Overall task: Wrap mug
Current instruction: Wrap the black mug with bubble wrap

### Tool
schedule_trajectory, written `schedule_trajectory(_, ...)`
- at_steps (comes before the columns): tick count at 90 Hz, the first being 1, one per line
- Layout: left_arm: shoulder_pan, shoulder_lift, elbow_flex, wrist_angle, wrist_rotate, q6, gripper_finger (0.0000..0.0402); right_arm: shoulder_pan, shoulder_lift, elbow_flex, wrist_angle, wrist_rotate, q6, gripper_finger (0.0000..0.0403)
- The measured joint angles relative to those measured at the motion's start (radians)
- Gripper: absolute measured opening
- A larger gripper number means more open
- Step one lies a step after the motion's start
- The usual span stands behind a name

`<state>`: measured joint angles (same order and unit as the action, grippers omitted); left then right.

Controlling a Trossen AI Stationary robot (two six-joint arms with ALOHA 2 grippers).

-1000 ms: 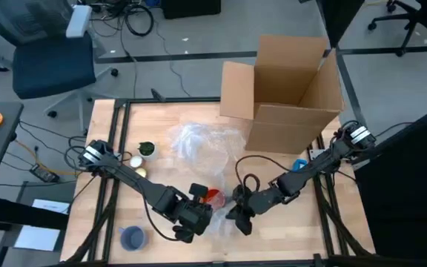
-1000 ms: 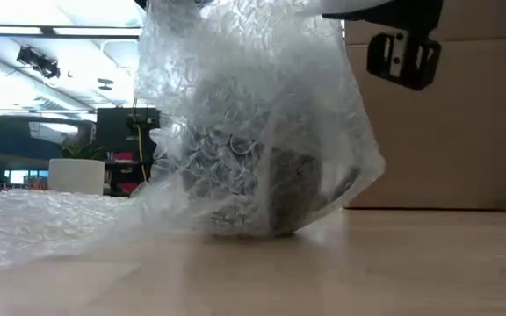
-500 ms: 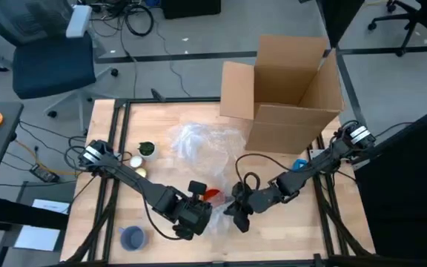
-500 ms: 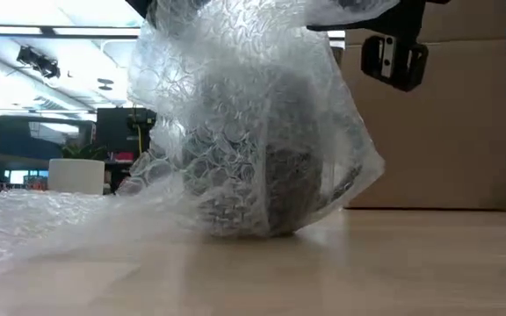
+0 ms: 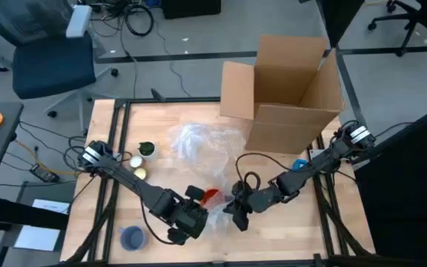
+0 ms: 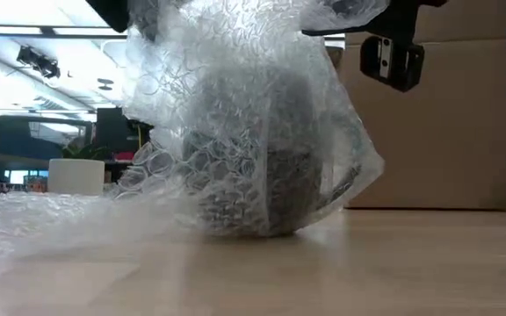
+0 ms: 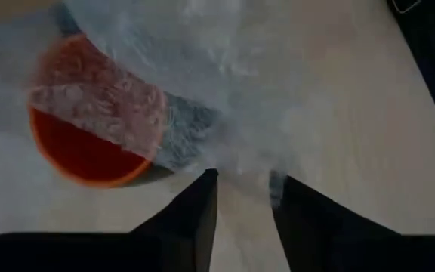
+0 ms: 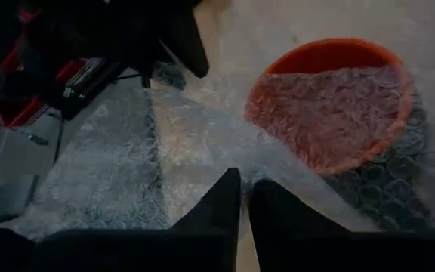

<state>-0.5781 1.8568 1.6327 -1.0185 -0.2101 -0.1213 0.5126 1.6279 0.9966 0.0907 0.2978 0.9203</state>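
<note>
we see the mug [image 6: 266, 158] standing on the wooden worktop [image 5: 161, 141], near the front edge and about in the middle. it is dark on the outside and orange-red inside, and its open top faces up. a sheet of bubble wrap [image 6: 235, 96] is pulled up around it like a loose tent, and part of the sheet lies over the mug's mouth. the left tool [image 7: 242, 198] is just left of the mug, down low, and its two dark fingers [image 7: 195, 211] are a little apart with a fold of the bubble wrap just beyond their tips, so it is not pinching the wrap. the right tool [image 8: 245, 198] is just right of the mug, and its fingers are almost closed on a thin edge of the same sheet. both arms lean in from the two sides and nearly meet over the mug. more crumpled bubble wrap lies farther back on the worktop, next to an open cardboard box [image 5: 291, 85] at the far right. a small blue cup [image 5: 132, 238] sits near the front left corner, and a little green thing [image 5: 147, 149] sits on the left side.
</note>
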Motion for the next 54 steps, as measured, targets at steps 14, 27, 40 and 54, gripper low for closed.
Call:
schedule_trajectory(14,-0.024,0.000,0.049,-0.119,0.012,-0.051,0.0106,-0.011,0.000,0.000,0.020,0.002,0.000,0.0000)
schedule_trajectory(27,-0.055,0.001,0.103,-0.265,0.005,-0.135,0.0106,-0.013,0.000,0.000,0.030,0.002,0.001,0.0000)
schedule_trajectory(40,-0.098,0.001,0.155,-0.277,-0.098,-0.175,0.0106,-0.013,0.000,0.000,0.032,0.001,0.002,0.0000)
schedule_trajectory(54,-0.151,0.000,0.165,-0.087,-0.331,-0.018,0.0106,-0.013,0.000,0.000,0.032,0.001,0.003,0.0000)
